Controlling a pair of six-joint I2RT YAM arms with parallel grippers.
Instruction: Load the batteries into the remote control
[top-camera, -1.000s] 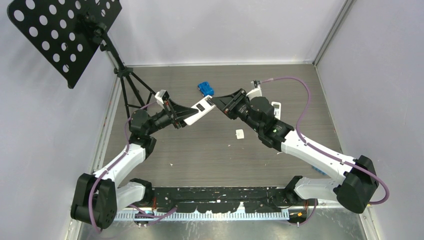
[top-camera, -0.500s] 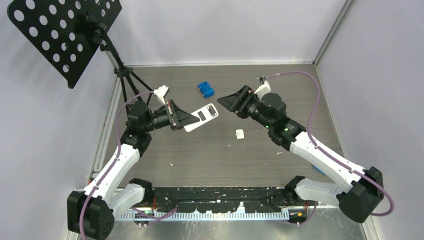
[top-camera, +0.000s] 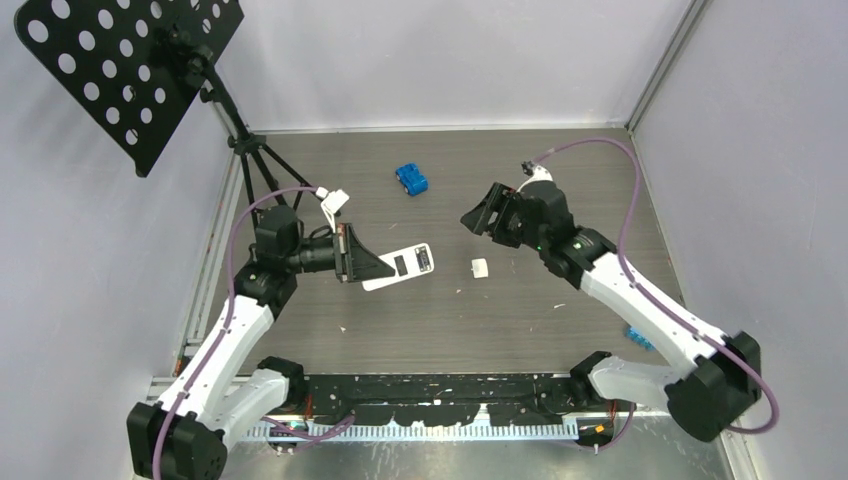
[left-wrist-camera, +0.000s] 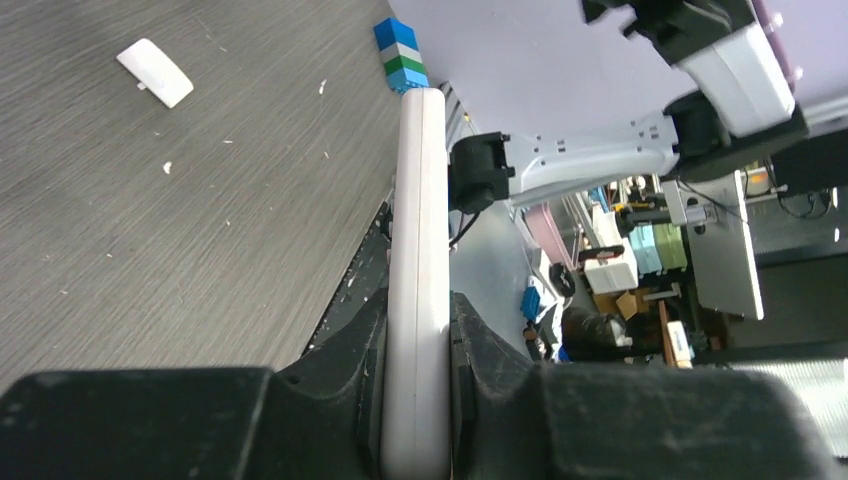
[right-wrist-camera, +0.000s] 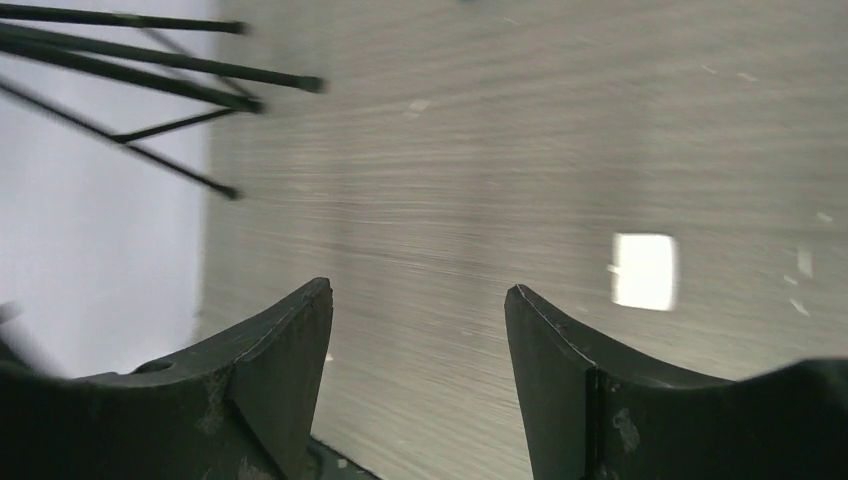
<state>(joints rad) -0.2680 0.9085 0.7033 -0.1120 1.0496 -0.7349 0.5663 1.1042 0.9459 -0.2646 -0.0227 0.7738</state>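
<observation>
From the left we count one black perforated stand (top-camera: 130, 70), then our left gripper (top-camera: 372, 266), clamped on the one white remote control (top-camera: 410, 264), which shows two dark patches on its upper face. One blue toy car lies beyond it and one small white piece (top-camera: 479, 268) to its right. Our right gripper (top-camera: 476, 216) hangs wide, holding nothing. We cannot pick out any batteries.

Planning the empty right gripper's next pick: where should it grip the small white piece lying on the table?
Probably across its long edges, straight down from above: the white piece lies flat and thin on the table.
</observation>
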